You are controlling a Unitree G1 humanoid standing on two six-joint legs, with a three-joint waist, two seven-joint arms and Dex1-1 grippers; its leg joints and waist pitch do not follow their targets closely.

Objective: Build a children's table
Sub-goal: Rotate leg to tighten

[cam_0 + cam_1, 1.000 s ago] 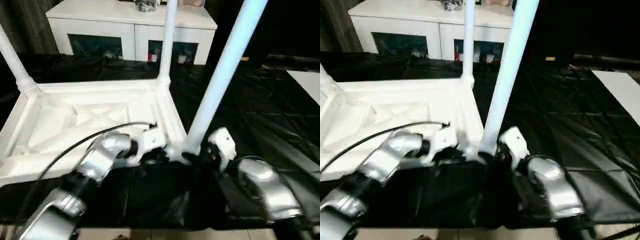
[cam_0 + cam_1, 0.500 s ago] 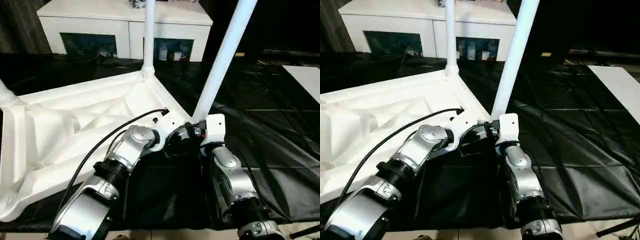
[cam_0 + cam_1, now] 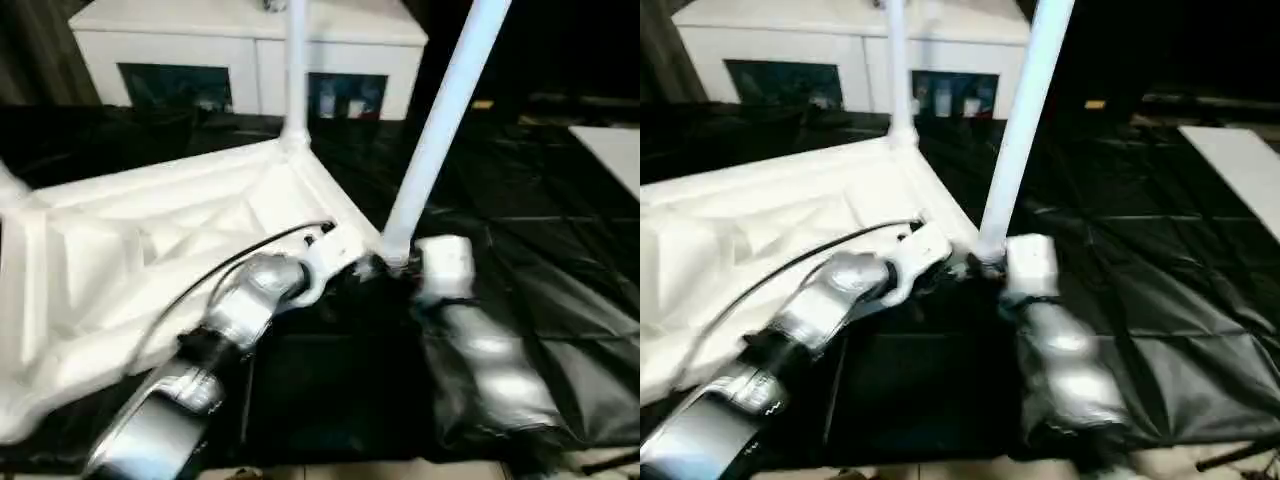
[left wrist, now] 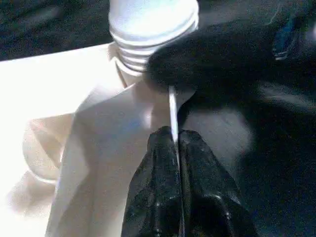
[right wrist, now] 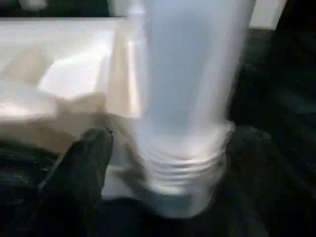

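Black floor unchanged; left tool (image 4: 176,148) still pinches tabletop (image 3: 150,240) rim, right tool (image 5: 163,163) still straddles leg (image 3: 440,120).

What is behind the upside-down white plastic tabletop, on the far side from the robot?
Behind the white plastic ribbed tabletop stands a white cabinet with dark glass doors, beyond the black sheet covering the floor. The upright white tube leg covers part of it; its top is cut off.

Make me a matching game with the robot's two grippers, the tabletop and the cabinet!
Things:
1. left gripper
2. right gripper
3. tabletop
4. cabinet

Places or states:
A. lies ribbed side up on the black sheet
B. pinches the tabletop's thin rim
C. stands at the back, with dark glass doors
D. has a finger on either side of the near leg's base

Pairs: 1-B, 2-D, 3-A, 4-C
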